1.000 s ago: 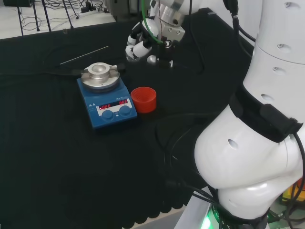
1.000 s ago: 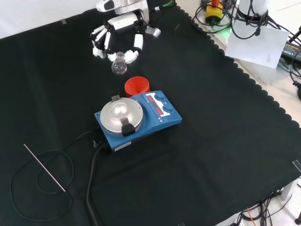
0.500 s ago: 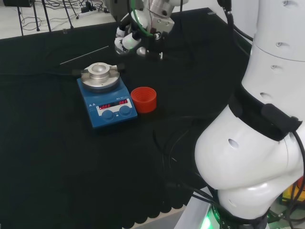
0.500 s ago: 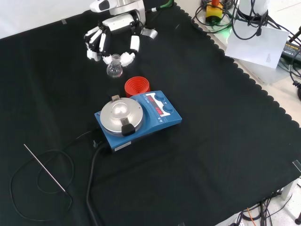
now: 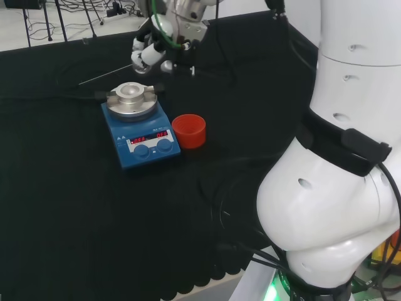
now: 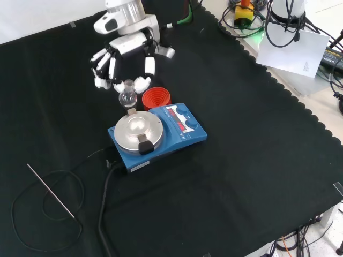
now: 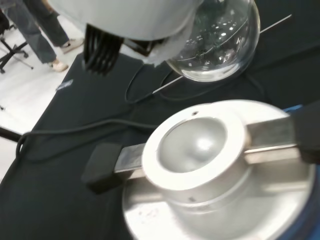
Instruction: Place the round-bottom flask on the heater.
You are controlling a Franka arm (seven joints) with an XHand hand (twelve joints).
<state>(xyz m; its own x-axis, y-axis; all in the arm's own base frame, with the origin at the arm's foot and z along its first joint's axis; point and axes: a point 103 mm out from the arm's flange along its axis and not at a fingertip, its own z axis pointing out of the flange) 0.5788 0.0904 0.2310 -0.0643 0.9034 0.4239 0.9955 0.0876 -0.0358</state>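
- Front view, hand [image 6: 124, 53]: black and white, entering from the top; fingers curled downward, their tips pinched on the neck of the round-bottom flask [image 6: 127, 96].
- Round-bottom flask: clear glass, bulb hanging below the fingertips, off the cloth; sits just above the far rim of the heater [image 6: 157, 134] in this view, beside the red ribbed stand [image 6: 156, 98], which is to its right.
- Wrist view, flask [image 7: 220, 40]: bulb large and close, apart from the heater's metal bowl [image 7: 192, 145] — a gap of black cloth and cable shows between them. Contents of the bulb cannot be told.
- Heater: blue base, red display and two knobs at the front, round silver top with a dished block at its centre and a bar with black ends across it.
- Head view, hand [image 5: 150, 53]: hangs beyond the heater [image 5: 139, 125], above the far edge of its top plate; red stand [image 5: 188, 130] touching or just beside the heater's right side.
- Open room: bare black cloth [image 6: 257, 160] lies wide to the right of the heater in the front view, and to the left of the hand.
- Edges — scalloped cloth border runs down the right of the front view, well apart from heater and hand.
- Thin metal rod [image 6: 51, 191] and looped black cable [image 6: 80, 182]: lower left of the front view, well apart from the flask.
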